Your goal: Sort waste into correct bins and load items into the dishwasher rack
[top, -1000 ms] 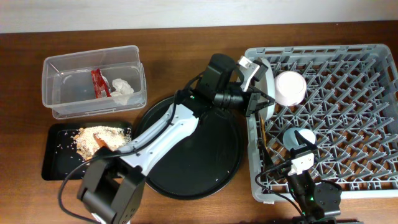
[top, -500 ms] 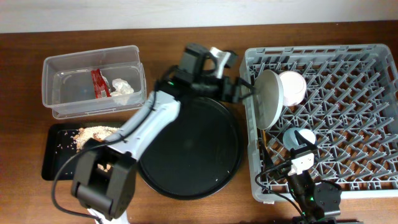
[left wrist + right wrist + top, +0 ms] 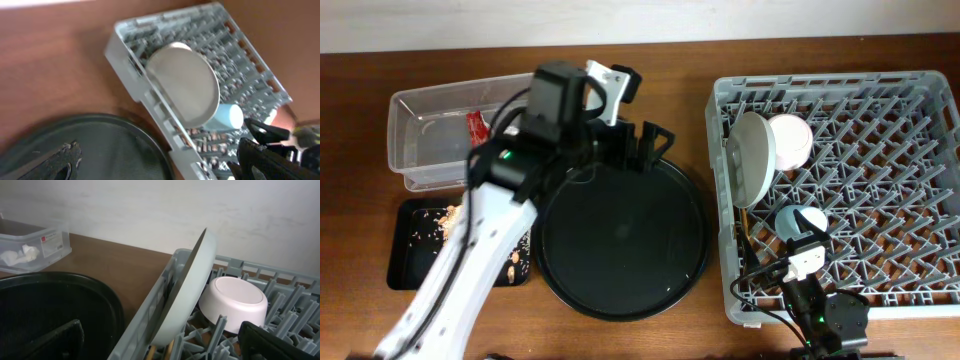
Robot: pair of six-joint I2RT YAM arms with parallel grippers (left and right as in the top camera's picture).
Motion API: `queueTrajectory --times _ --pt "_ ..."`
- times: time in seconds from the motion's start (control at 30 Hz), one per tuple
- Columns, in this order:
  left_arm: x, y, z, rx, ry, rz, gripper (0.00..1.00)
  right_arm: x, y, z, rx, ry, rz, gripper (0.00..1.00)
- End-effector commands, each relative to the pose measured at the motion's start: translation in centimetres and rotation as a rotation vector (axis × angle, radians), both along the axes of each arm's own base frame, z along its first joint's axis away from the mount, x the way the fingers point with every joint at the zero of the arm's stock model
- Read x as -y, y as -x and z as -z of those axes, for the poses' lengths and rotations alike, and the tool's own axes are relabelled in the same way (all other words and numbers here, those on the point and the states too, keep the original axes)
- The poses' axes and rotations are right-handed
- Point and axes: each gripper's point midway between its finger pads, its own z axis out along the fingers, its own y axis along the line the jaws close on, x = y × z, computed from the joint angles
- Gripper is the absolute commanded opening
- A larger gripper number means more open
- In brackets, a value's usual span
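Note:
The grey dishwasher rack [image 3: 900, 200] fills the right side. A pale plate [image 3: 750, 170] stands on edge at its left wall, with the white bowl [image 3: 788, 140] upside down beside it and the light-blue cup [image 3: 800, 220] just in front. Wooden chopsticks [image 3: 150, 352] poke up under the plate. My left gripper [image 3: 642, 148] hangs open and empty over the back rim of the round tray, well left of the rack. My right gripper [image 3: 160, 330] is open low at the rack's front, facing the plate [image 3: 192, 290]. The clear tub [image 3: 430, 160] holds the red wrapper [image 3: 477, 125] and the tissue [image 3: 20, 255].
A large round black tray [image 3: 620, 240] lies between the bins and the rack. A shallow black tray [image 3: 405, 250] at front left carries beige crumbs [image 3: 445, 215]; my left arm hides part of it and part of the tub.
My left gripper let go of the plate, which stays on edge in the rack. It opened and drew back left over the round tray. The right arm has not moved.

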Motion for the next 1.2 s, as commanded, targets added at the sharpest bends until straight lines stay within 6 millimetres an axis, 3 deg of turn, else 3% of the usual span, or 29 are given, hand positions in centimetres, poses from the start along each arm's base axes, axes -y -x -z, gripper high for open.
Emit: queueTrajectory --times 0.0,0.13,0.23,0.43,0.5,0.67,0.83,1.03,1.17 --pt "-4.3 -0.5 -2.9 0.127 -0.102 -0.168 0.99 -0.1 0.0 0.2 -0.003 -0.009 -0.006 0.98" --pt "-9.7 0.5 -3.8 0.142 -0.204 -0.342 0.99 -0.1 0.0 0.2 -0.003 -0.009 -0.006 0.98" --pt "-12.4 1.9 -5.1 0.168 -0.228 -0.392 0.99 -0.1 0.0 0.2 -0.003 -0.009 -0.006 0.98" --pt "-15.0 5.6 -9.7 0.463 -0.402 -0.267 0.99 -0.1 0.0 0.2 -0.003 -0.009 -0.006 0.98" --pt "-15.7 6.5 -10.1 0.505 -0.464 -0.252 0.99 -0.1 0.0 0.2 -0.003 -0.009 -0.006 0.98" --pt "-18.0 7.9 -8.5 0.465 -0.549 -0.323 0.99 -0.1 0.0 0.2 -0.003 -0.009 -0.006 0.98" --pt "-19.0 9.0 -6.7 0.558 -0.556 -0.377 0.99 -0.1 0.0 0.2 -0.003 -0.009 -0.006 0.98" --pt "-19.7 9.6 -3.3 0.709 -0.487 -0.448 0.99 -0.1 0.0 0.2 -0.003 -0.009 -0.006 0.98" --pt "-19.9 10.7 1.0 0.822 -0.442 -0.489 0.99 -0.1 0.0 0.2 -0.003 -0.009 -0.006 0.98"
